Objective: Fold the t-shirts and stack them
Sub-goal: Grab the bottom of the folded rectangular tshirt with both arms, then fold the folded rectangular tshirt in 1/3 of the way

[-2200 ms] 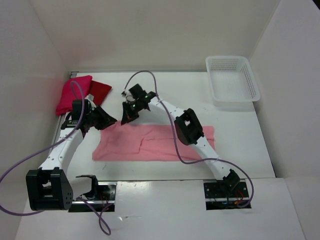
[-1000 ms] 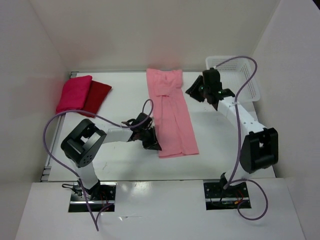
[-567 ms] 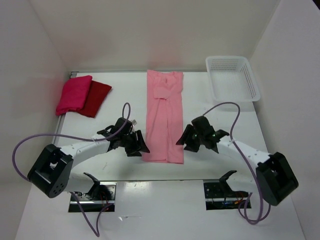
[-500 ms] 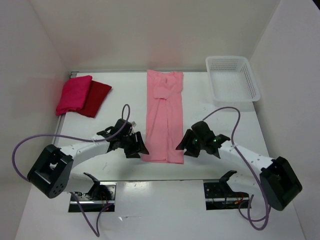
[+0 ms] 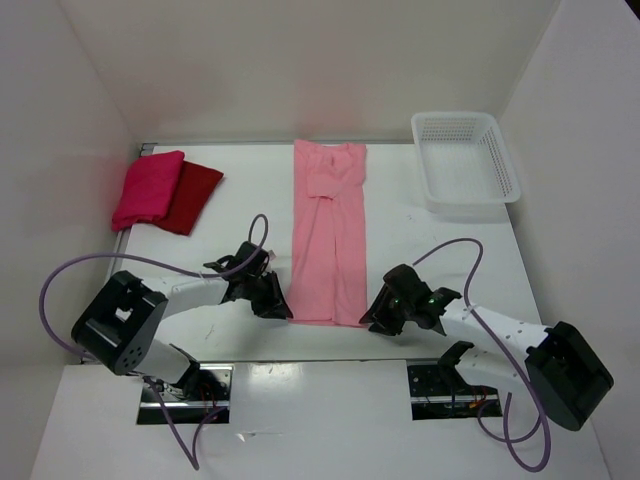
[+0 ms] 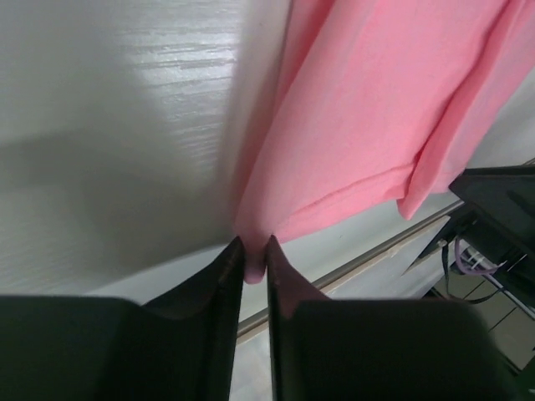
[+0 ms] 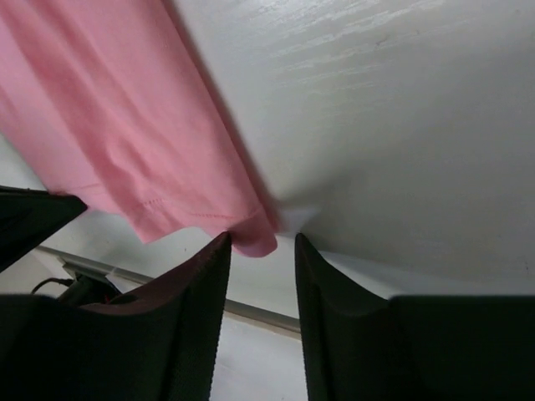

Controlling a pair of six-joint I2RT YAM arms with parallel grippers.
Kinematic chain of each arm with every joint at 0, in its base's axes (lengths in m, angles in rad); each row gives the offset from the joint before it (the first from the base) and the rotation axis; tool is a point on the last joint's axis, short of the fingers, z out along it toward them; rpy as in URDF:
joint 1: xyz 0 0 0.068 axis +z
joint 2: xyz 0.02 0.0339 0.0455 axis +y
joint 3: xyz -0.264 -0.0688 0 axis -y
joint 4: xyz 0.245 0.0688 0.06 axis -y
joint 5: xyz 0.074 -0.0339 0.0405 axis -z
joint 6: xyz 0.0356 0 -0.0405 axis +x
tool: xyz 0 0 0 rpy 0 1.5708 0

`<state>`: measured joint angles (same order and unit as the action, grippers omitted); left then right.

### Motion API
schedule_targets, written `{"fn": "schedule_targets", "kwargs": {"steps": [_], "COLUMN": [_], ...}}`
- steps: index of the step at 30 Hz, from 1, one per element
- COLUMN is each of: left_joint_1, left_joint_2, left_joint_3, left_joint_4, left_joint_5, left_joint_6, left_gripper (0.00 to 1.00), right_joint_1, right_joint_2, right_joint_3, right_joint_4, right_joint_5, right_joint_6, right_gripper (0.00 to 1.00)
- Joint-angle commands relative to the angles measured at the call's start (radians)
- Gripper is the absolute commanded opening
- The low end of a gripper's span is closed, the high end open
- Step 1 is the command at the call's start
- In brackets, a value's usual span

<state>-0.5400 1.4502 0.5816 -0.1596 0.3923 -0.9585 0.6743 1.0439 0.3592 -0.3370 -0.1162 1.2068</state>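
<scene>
The left gripper [image 6: 255,255] pinched the salmon t-shirt [image 5: 330,230] at its 7 o'clock corner, while the right gripper [image 7: 261,251] stood parted around the 5 o'clock corner.

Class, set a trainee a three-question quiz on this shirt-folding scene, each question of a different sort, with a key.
1. True or false: the left gripper pinches a near corner of the light salmon t-shirt.
2. Where do the magenta t-shirt and the dark red t-shirt lie? A) in the white mesh basket; B) together at the far left corner of the table; C) under the salmon one.
3. Fill in: the right gripper has its jaws ____ around the shirt's other near corner.
Key: 1 true; 2 B; 3 open.
</scene>
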Motion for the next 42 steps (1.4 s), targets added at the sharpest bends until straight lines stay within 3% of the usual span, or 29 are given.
{"fn": "schedule_targets", "kwargs": {"steps": [1,4,5,9,11,16,20,23,27,29,33,35,42], "left_joint_1": [-0.002,-0.002,-0.002,-0.011,-0.032,-0.043,-0.043,-0.017,0.053,0.081,0.150,0.179,0.212], "left_joint_2": [0.021,0.021,0.009,-0.055,-0.095,-0.321,-0.513,-0.510,-0.364,-0.245,-0.021,0.124,0.396], "left_joint_3": [0.017,0.017,0.017,-0.023,-0.035,-0.066,-0.036,0.041,0.150,0.214,0.378,0.491,0.737], "left_joint_4": [0.040,0.040,0.040,-0.018,-0.075,-0.271,-0.453,-0.503,-0.445,-0.402,-0.310,-0.293,-0.262], "left_joint_5": [0.022,0.031,0.031,0.031,0.031,0.089,0.109,0.069,0.033,-0.009,-0.055,-0.064,-0.127], "left_joint_6": [-0.008,0.004,0.004,0.004,0.004,-0.006,-0.071,-0.048,0.035,0.097,0.190,0.242,0.264], "left_gripper": [0.18,0.07,0.05,0.00,0.00,0.00,0.00,0.00,0.00,0.00,0.00,0.00,0.00], "right_joint_1": [0.005,0.005,0.005,0.019,0.086,0.313,0.344,0.311,0.136,-0.032,-0.324,-0.380,-0.421], "right_joint_2": [0.027,0.036,0.036,0.018,-0.030,-0.261,-0.511,-0.525,-0.323,-0.224,0.047,0.146,0.507], "right_joint_3": [-0.006,-0.006,-0.015,-0.025,-0.037,-0.075,-0.013,0.040,0.171,0.239,0.314,0.433,0.707], "right_joint_4": [0.069,0.069,0.081,0.061,0.011,-0.135,-0.321,-0.362,-0.350,-0.295,-0.142,-0.131,-0.079], "right_joint_5": [0.021,0.021,0.021,0.021,0.010,-0.036,-0.036,0.002,-0.022,-0.040,-0.117,-0.117,-0.073], "right_joint_6": [0.011,0.011,0.011,0.029,0.063,0.338,0.404,0.376,0.135,-0.069,-0.327,-0.415,-0.516], "right_gripper": [0.41,0.27,0.17,0.01,0.00,0.00,0.00,0.00,0.00,0.00,0.00,0.00,0.00]}}
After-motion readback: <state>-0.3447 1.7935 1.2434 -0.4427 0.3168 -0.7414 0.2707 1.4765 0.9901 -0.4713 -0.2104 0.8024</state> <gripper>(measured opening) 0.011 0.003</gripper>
